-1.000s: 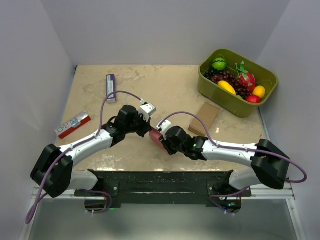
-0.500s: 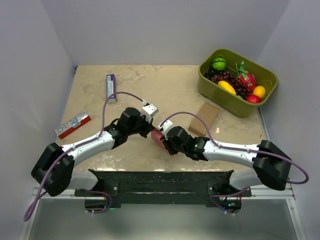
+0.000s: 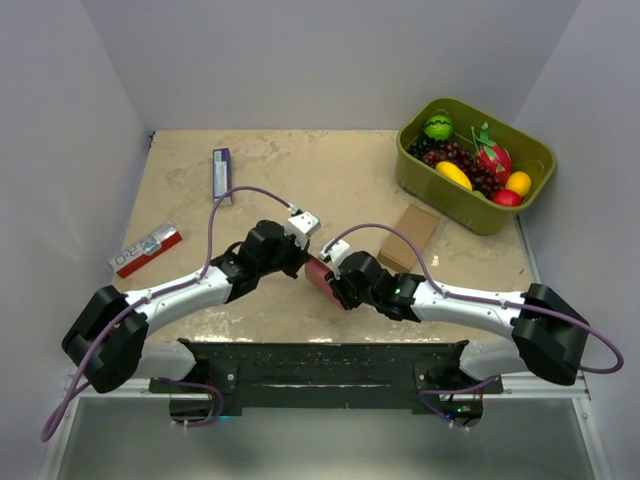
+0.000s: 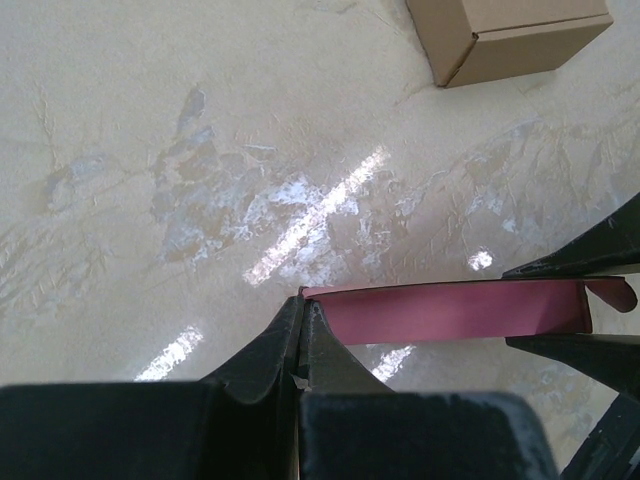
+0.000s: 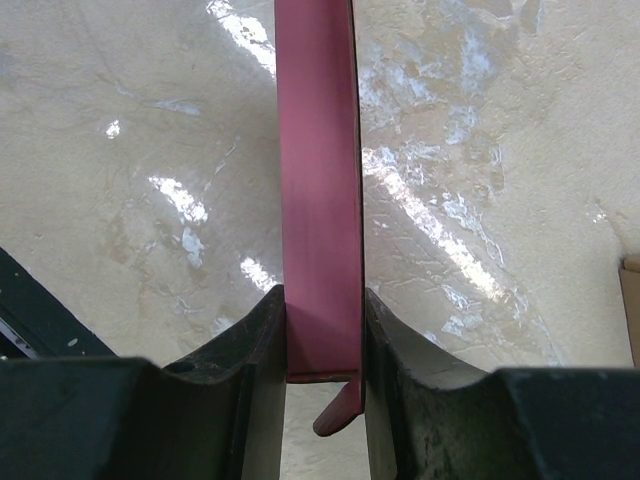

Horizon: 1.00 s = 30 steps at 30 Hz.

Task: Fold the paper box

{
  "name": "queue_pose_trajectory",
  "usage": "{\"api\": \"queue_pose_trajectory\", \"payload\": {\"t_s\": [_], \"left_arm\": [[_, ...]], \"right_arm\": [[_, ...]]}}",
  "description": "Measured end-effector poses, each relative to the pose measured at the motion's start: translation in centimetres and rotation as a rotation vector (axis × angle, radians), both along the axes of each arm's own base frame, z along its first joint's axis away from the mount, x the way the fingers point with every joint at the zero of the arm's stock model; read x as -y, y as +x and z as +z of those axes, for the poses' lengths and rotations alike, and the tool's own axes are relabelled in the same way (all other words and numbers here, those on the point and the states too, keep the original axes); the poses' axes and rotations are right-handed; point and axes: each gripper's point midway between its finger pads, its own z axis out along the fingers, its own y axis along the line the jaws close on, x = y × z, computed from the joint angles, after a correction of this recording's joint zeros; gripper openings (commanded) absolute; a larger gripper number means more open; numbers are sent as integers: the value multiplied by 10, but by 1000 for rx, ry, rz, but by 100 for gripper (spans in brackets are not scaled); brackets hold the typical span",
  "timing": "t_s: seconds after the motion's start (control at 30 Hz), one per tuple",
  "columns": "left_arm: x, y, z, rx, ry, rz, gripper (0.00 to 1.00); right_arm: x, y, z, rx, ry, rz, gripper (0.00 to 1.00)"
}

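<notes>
Clamping the paper box (image 5: 320,200) edge-on, right tool (image 5: 322,318), plain only wrist-side.

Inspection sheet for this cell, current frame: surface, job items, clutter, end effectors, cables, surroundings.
Surface: beige mottled table, glossy glare patches.
Job's things: pink paper box, opened out, held between both arms.
Clutter: brown cardboard box; green fruit bin; red-and-white packet; purple-white packet.
End effectors: left end effector shut on box's end; right end effector shut across its faces.
Cables: purple cables loop over both arms.
Surroundings: plain grey walls; nothing else seen.
</notes>
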Motion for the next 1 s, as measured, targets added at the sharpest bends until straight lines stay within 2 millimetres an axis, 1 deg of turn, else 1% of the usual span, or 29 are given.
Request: {"api": "queue_pose_trajectory", "payload": {"t_s": [0.17,0.3,0.53,0.73,1.0], "left_arm": [[2,-4,1,-41,-46,38,0],[-2,-11,0,-58,-114,85,0],[-5,-15,0,-29,-253,145,0],[-9,-17,0,15,-293,144,0],[-13,-20,0,48,-286,134,0]], "right_arm": [[3,-5,1,-1,18,24,16],[2,-9,2,-9,36,56,16],[0,-9,1,-11,47,78,15],[-3,-11,2,-13,59,104,16],[-4,-12,4,-10,60,136,16]]}}
